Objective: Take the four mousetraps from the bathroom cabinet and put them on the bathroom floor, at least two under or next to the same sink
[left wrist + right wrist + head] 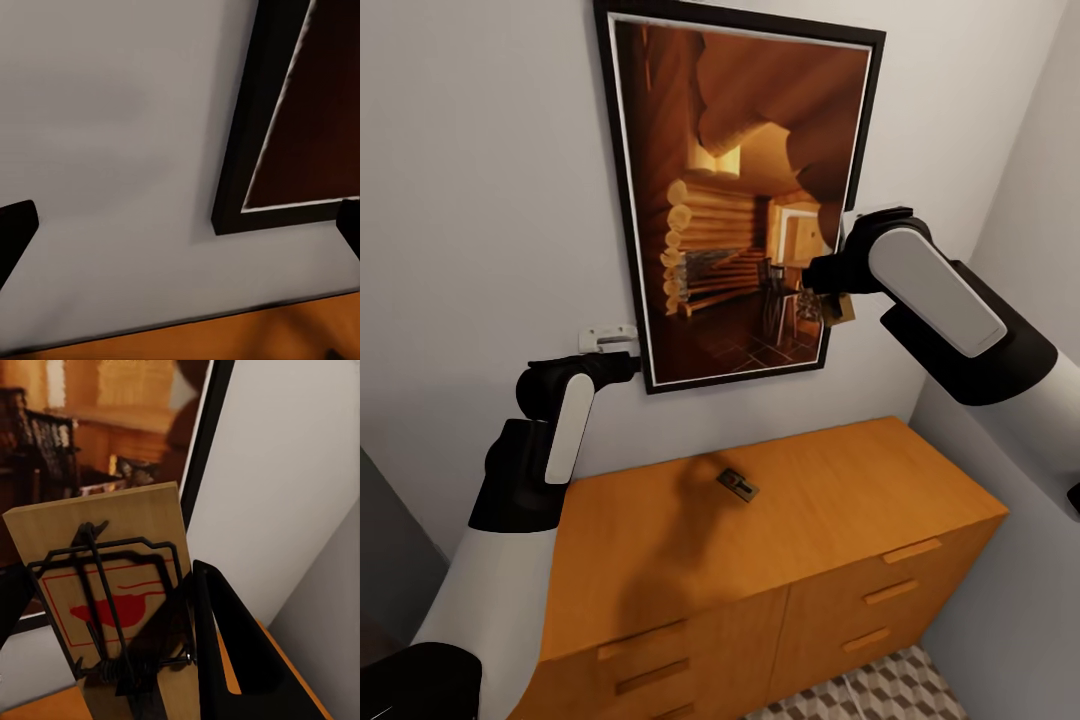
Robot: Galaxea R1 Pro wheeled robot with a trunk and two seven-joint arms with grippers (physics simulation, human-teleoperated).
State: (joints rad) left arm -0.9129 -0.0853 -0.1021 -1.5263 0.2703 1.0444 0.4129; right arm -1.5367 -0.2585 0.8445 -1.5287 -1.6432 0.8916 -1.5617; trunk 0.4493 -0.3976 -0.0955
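Now, with your right claw (838,305) clenched on a mousetrap (112,585), lower it level toward the bathroom floor (880,690), left claw (180,225) released.

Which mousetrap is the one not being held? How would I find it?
Look for the wide orange-brown cabinet standing under the big framed picture of a log cabin. Near the middle of its flat top lies one small dark mousetrap, flat on the wood. The other mousetrap is up in the air, pinched in the right gripper in front of the picture.
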